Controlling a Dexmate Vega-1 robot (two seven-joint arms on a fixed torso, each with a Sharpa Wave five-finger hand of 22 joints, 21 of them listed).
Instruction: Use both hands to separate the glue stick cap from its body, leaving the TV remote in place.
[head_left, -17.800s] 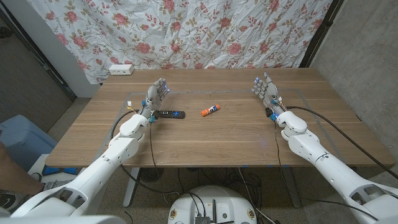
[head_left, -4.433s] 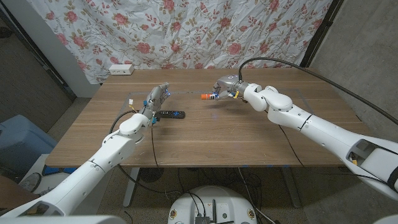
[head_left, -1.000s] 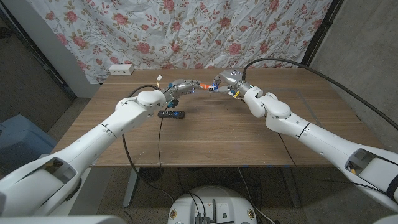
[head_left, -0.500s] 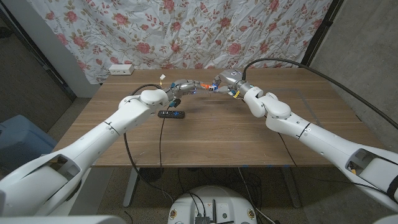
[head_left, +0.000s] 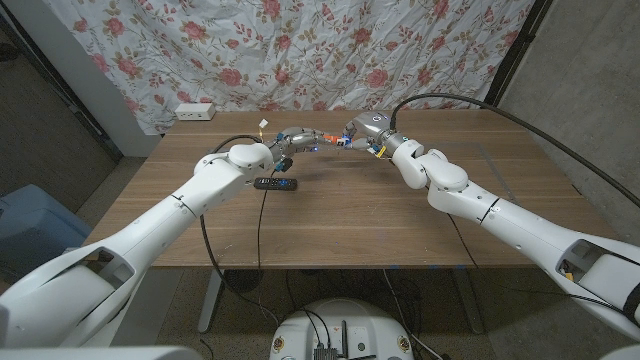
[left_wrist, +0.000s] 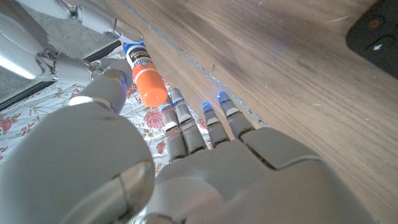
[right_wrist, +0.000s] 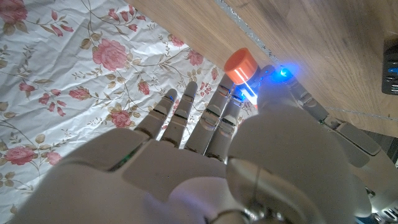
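Note:
The glue stick (head_left: 335, 141), with a white body and an orange cap (left_wrist: 151, 90), is off the table, above its far middle. My right hand (head_left: 362, 133) grips its body, and the cap (right_wrist: 241, 65) sticks out past the fingers. My left hand (head_left: 300, 138) reaches in from the other side. Its thumb (left_wrist: 115, 84) is right beside the cap and its fingers (left_wrist: 186, 121) are spread just under it, without closing on it. The black TV remote (head_left: 275, 183) lies on the table below the left arm, and its corner (left_wrist: 376, 25) also shows in the left wrist view.
A floral cloth (head_left: 330, 50) hangs behind the table's far edge. A white power strip (head_left: 195, 111) sits at the far left corner. A thin tape outline (head_left: 480, 150) runs across the wood. The near half of the table (head_left: 330, 230) is bare wood.
The right hand lifted the glue stick off the table and brought it toward the far edge. The left hand left its spot beside the remote and came up to the cap. Almost no motion in the last second.

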